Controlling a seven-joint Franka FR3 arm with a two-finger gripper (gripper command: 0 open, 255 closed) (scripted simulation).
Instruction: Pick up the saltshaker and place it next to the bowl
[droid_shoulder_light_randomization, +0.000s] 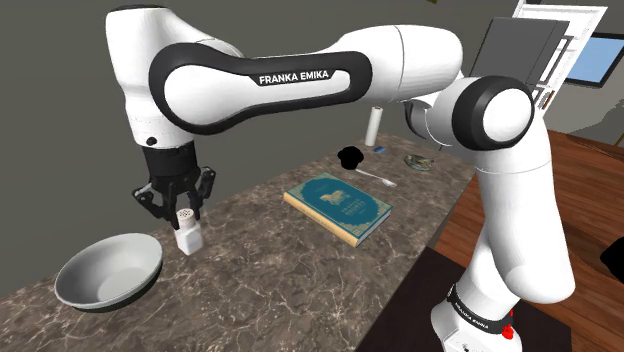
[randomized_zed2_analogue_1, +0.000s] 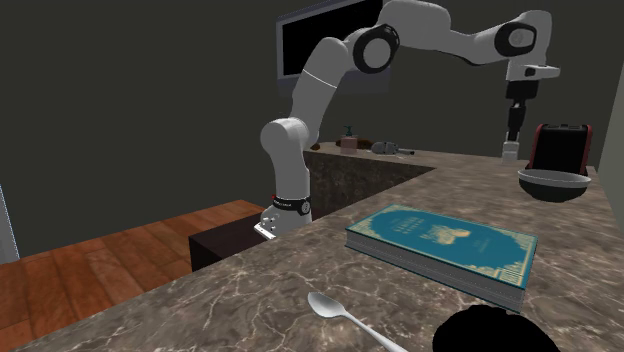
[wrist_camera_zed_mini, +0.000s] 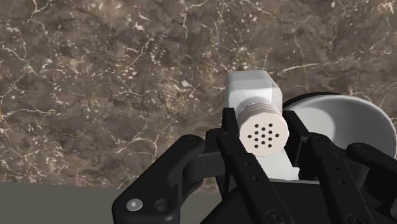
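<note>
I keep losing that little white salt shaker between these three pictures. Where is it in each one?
Shoulder view: saltshaker left of middle, under the gripper, right of the bowl.
Second exterior view: saltshaker far right, just left of the bowl.
Wrist view: saltshaker clasped between the fingers, bowl close beside it.
Shared landmark: the bowl.

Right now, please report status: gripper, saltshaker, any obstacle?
gripper shut on saltshaker, at its cap. Upright, close beside bowl, not touching it. Nothing between them; book lies well aside.
</note>
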